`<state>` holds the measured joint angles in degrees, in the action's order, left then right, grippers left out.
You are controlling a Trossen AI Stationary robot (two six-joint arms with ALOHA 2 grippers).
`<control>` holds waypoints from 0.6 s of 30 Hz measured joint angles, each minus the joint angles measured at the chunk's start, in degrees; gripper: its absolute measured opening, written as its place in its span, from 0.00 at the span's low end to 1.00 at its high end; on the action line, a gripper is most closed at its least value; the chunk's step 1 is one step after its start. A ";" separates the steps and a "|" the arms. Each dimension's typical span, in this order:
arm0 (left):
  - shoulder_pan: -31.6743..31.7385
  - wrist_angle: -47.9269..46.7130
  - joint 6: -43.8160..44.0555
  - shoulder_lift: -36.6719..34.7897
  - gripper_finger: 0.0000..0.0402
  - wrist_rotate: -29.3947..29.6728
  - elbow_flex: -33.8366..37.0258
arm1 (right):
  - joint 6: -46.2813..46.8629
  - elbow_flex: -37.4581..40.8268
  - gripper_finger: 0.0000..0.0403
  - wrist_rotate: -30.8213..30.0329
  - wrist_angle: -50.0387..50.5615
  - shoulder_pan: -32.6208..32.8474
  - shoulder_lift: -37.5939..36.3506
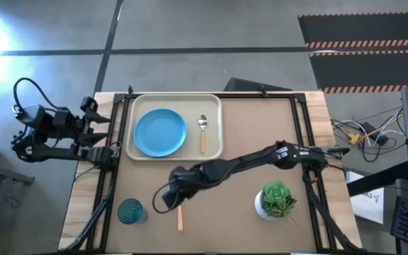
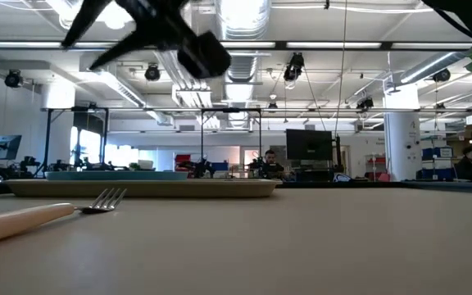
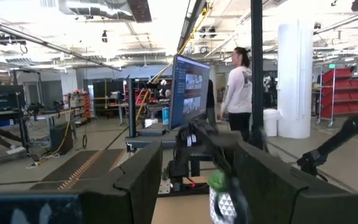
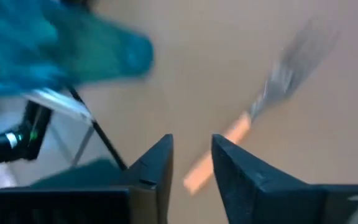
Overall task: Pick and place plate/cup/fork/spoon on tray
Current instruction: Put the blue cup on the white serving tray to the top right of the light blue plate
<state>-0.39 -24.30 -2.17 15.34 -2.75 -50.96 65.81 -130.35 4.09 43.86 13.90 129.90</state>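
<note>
A brown table (image 1: pixel 239 134) stands on a grey workshop floor, with a wide hall of lamps, racks and monitors behind it. The right gripper (image 1: pixel 170 200) hangs over the near part of the table, well above the fork (image 1: pixel 180 216). Its fingers (image 4: pixel 157 163) stand a narrow gap apart and grip nothing; the fork lies flat on the table well below their tips, its handle reaching toward the gap. The cup (image 1: pixel 130 211) stands close beside the gripper, on the side away from the plant (image 1: pixel 275 199). The tray (image 1: pixel 214 149) lies beyond the gripper, already holding the plate (image 1: pixel 160 132) and the spoon (image 1: pixel 202 132). The left gripper (image 1: pixel 103 145) waits at the table's edge by the tray, fingers wide and empty.

The risk I see is that the fork lies at a slant to the fingers, so a closing grip may catch only the handle's end and pivot or flick it away. A sideways drift could also knock over the cup.

Only the overhead view shows all the pieces together. The table-level view shows the fork resting flat with its tines toward the tray and the gripper lifted clear above, which the overhead view hides. The right wrist view shows the gap between the fingers.
</note>
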 joint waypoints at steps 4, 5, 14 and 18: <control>-0.01 -5.22 0.58 0.20 0.39 0.34 -0.02 | -10.77 -2.34 0.10 -11.06 3.02 -0.28 -5.71; 0.01 -6.21 1.57 0.44 0.35 0.42 -0.02 | -13.11 -2.89 0.07 -13.86 4.21 -0.20 -7.33; 0.01 -13.33 7.87 2.09 0.02 0.26 0.46 | -29.63 -3.38 0.02 -35.11 6.82 2.96 -22.50; 0.01 -23.99 9.85 2.19 0.01 -3.64 0.32 | -34.96 -3.34 0.02 -36.64 7.06 3.79 -25.79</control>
<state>-0.38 -48.28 7.68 17.53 -6.39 -50.63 30.85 -133.69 -32.56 50.92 17.69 104.12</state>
